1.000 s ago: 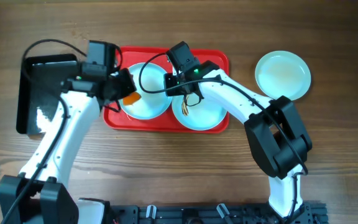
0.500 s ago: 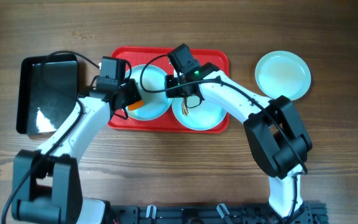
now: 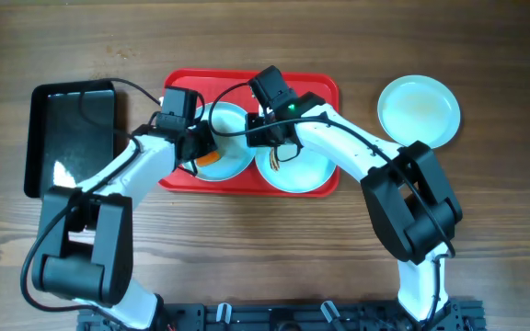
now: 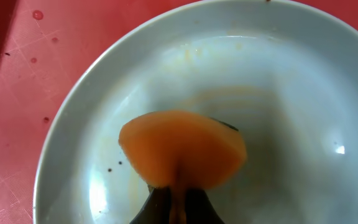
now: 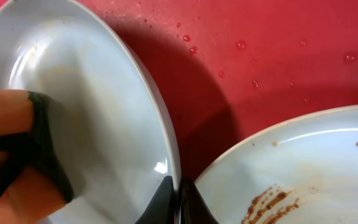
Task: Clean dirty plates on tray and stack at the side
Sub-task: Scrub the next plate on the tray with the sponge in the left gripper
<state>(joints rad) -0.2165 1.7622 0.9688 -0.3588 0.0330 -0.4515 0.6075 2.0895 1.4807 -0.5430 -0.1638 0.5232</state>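
1. Fingers [image 4: 159, 206] of the left gripper [image 3: 202, 153] were squeezed tight on an orange sponge [image 4: 182, 149]. The sponge was pressed onto the left plate [image 4: 291, 118], near its middle.
2. The right gripper [image 5: 178, 193] was pinched shut on the rim of that same plate, on the side away from the sponge.
3. The left plate sat in the red tray [image 3: 325, 87]. The right plate [image 5: 316, 155] sat in the tray just beside it and had a brown smear [image 5: 272, 202] on it.
4. The two rims came very close together where the right gripper held on, so there was little room there.
5. A third plate [image 3: 419, 110] lay on the wooden table [image 3: 495, 230], to the right of the red tray and well apart from it.
6. A black tray [image 3: 72, 119] lay to the left of the red tray, with a thin strip of table between them.
7. The table had open room in front of the red tray between the two arms, and on the far right past the third plate.
8. One second before, the left gripper was at the left edge of the left plate, and the left arm lay across part of the black tray.
9. Since then the left gripper and the sponge had moved further onto the plate, but the arm still lay across a corner of the black tray.
10. The right arm and all three plates had kept their places.
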